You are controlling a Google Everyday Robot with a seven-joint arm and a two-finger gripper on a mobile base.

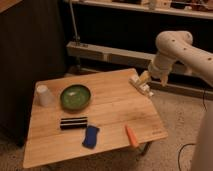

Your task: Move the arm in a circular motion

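A dim room: a dark panel [30, 45] stands at the left, a shelf [150, 9] runs along the top of the back wall, and a long pale box [100, 51] sits low behind the table on a thin metal post [75, 25]. The floor [175, 110] is speckled grey.

A small wooden table [115, 102] fills the middle of the camera view. A white cup [44, 95] stands upside down near its left edge. Just right of it is a green bowl [75, 96], upright. In front of the bowl lies a black bar [73, 122], and near that, towards the front edge, a blue pad [90, 136]. An orange stick [131, 135] lies near the front right corner, well apart from the rest. A white packet [141, 86] lies at the far right edge.

The arm [175, 50] comes in from the right, its thick white segments bending at a rounded joint with small dark holes, then pointing down and left. Its gripper [144, 77], pale yellow, hangs over the table's far right edge, above the packet. Whether it touches the packet cannot be told, but it is open. It holds nothing that can be seen.
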